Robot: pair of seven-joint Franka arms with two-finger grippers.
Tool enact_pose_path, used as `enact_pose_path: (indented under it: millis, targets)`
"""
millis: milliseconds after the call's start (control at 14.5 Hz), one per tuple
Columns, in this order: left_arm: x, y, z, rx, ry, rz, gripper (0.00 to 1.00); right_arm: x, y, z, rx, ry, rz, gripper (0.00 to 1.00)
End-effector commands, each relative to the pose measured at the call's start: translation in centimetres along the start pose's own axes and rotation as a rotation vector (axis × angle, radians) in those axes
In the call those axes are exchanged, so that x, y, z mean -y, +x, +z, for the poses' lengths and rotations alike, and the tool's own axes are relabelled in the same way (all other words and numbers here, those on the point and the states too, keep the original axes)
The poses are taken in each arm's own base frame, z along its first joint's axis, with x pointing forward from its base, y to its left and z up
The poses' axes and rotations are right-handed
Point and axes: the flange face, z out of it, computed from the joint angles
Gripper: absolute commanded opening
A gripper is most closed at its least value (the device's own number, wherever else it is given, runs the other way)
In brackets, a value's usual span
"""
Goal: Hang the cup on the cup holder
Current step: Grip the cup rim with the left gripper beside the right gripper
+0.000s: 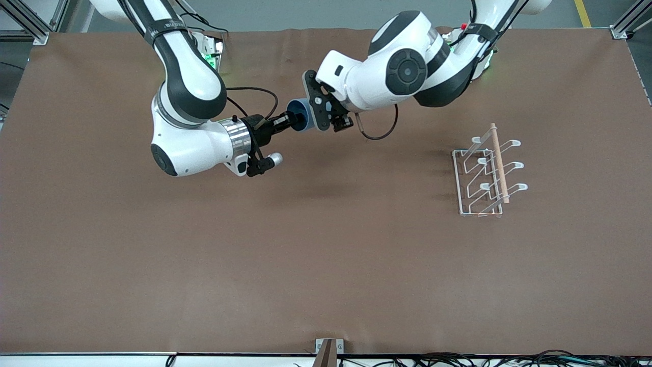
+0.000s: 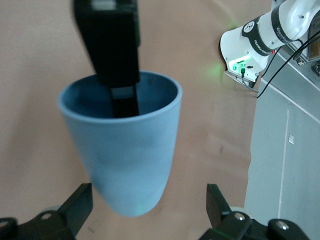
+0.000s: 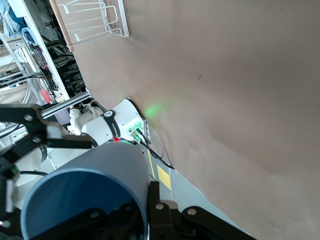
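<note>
The table (image 1: 153,265) carries the holder (image 1: 486,173) toward the left arm's end, at three o'clock from the cup (image 1: 297,115). The right gripper (image 1: 291,121) pinches the cup's rim in mid-air; the left gripper (image 1: 326,113), fingers spread, brackets its body. It should close squarely before the right lets go.

Table (image 1: 326,255) is covered edge to edge by a matte brown sheet (image 1: 102,265), faintly creased near the top. Grey floor (image 1: 305,12) is seen past the table's upper edge, with a yellow line (image 1: 582,12) painted on it. Aluminium frame posts (image 1: 25,23) are fixed at the upper corners. Black cables (image 1: 458,358) are bundled along the white lower edge (beside a small metal bracket (image 1: 329,349)). Shelving with clutter (image 3: 30,65) is visible in the right wrist view.
</note>
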Motion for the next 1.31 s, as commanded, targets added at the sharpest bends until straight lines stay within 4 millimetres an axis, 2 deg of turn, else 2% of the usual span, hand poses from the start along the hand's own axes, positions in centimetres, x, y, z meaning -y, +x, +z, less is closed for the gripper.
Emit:
enact_pose_path:
  millis: [0, 138, 482, 550, 619, 688, 963, 1239]
  targets:
    - [0.4, 1.0, 0.6, -0.023, 0.035, 0.001, 1.00, 0.6, -0.6, -0.1, -0.012, 0.023, 0.007, 0.02]
    - [1.4, 1.5, 1.2, -0.060, 0.056, -0.006, 1.00, 0.6, -0.6, 0.0, -0.011, 0.022, 0.006, 0.02]
    - [1.4, 2.3, 1.6, -0.113, 0.082, -0.064, 0.99, 0.5, -0.7, 0.1, -0.008, 0.022, 0.009, 0.02]
    - [1.5, 2.3, 1.4, -0.123, 0.090, -0.055, 0.80, 0.5, -0.7, 0.1, -0.009, 0.022, 0.010, 0.02]
    - [1.7, 2.3, 1.1, -0.130, 0.097, -0.044, 0.55, 0.5, -0.7, 0.0, -0.010, 0.022, 0.009, 0.02]
    - [1.7, 2.4, 1.1, -0.131, 0.098, -0.023, 0.46, 0.5, -0.7, 0.0, -0.010, 0.022, 0.009, 0.02]
    - [1.5, 2.4, 1.4, -0.125, 0.096, -0.020, 0.38, 1.0, -1.0, -0.1, -0.012, 0.025, 0.036, 0.02]
    - [1.5, 2.2, 1.1, -0.121, 0.096, -0.020, 0.37, 1.4, -1.3, -0.5, -0.015, 0.026, 0.038, 0.02]
